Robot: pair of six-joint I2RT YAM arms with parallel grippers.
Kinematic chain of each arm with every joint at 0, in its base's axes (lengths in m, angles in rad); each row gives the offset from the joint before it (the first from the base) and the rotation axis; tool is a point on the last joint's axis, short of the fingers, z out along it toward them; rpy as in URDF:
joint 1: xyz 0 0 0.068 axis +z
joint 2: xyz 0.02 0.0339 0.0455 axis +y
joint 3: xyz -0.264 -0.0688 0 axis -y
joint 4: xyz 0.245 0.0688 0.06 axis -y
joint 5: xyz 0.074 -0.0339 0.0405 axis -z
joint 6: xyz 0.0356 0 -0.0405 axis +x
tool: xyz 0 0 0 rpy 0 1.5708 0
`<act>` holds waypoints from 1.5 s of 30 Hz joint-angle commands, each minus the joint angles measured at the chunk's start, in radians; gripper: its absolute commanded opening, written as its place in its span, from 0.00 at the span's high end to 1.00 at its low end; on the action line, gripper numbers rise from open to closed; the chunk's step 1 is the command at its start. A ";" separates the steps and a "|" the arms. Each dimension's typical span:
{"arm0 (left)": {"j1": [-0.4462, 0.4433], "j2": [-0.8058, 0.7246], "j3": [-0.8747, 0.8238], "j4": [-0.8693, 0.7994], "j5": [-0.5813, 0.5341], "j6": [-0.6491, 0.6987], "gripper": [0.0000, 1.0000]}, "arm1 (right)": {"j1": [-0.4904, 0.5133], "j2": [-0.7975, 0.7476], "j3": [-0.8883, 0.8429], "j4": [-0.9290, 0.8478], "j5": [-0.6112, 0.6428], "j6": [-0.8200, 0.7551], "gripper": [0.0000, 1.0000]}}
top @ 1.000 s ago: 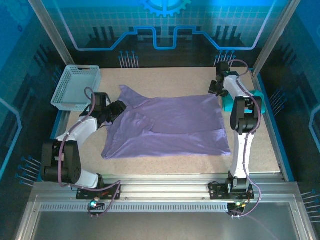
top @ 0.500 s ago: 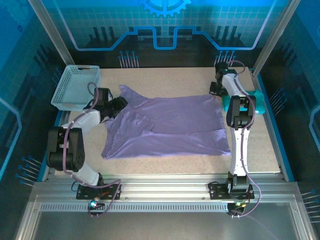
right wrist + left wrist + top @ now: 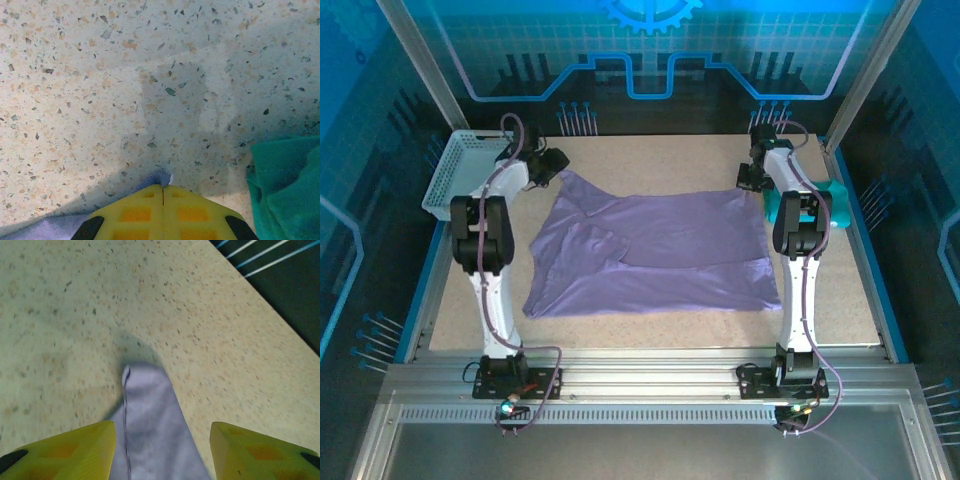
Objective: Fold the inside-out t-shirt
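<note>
Top external view: inside-out t-shirt [image 3: 660, 250] lay spread mid-frame on the worktop [image 3: 840, 300]. Right end effector [image 3: 748, 178] was clenched on its upper-right corner, a nub of lavender cloth poking out at the tips, teal garment [image 3: 285, 185] just beside. Left end effector [image 3: 550, 160] stood released, jaws straddling the upper-left tip. I judged I needed to lower it, pinch at the seam, then lift both corners evenly, clear of the teal cloth.
</note>
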 commanded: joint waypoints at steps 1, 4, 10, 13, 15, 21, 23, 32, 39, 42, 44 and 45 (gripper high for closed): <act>0.005 0.106 0.173 -0.199 -0.005 0.077 0.47 | -0.007 -0.042 -0.020 0.002 -0.036 -0.023 1.00; 0.010 0.221 0.345 -0.297 0.003 0.105 0.47 | -0.006 -0.045 -0.027 0.013 -0.050 -0.023 1.00; 0.019 0.405 0.599 -0.408 0.060 0.094 0.49 | -0.006 -0.054 -0.036 0.027 -0.072 -0.023 1.00; 0.020 0.448 0.661 -0.424 0.098 0.080 0.53 | -0.007 -0.056 -0.036 0.028 -0.074 -0.025 1.00; 0.020 0.452 0.663 -0.413 0.108 0.072 0.57 | -0.007 -0.058 -0.037 0.030 -0.078 -0.026 1.00; 0.029 0.465 0.663 -0.390 0.130 0.041 0.74 | -0.008 -0.055 -0.040 0.035 -0.083 -0.027 1.00; 0.031 0.470 0.665 -0.385 0.143 0.038 0.80 | -0.008 -0.053 -0.040 0.034 -0.082 -0.030 1.00; 0.033 0.452 0.663 -0.377 0.144 0.054 0.93 | -0.008 -0.036 -0.007 0.028 -0.090 -0.030 1.00; 0.040 0.331 0.633 -0.367 0.165 0.057 1.00 | -0.008 -0.077 0.011 0.046 -0.104 -0.046 1.00; 0.040 0.188 0.478 -0.315 0.184 0.045 1.00 | -0.008 -0.143 -0.049 0.103 -0.134 -0.084 1.00; 0.040 0.065 0.316 -0.252 0.192 0.022 1.00 | -0.007 -0.200 -0.103 0.144 -0.157 -0.115 1.00; 0.040 -0.006 0.229 -0.210 0.198 0.009 1.00 | -0.008 -0.226 -0.131 0.157 -0.175 -0.136 1.00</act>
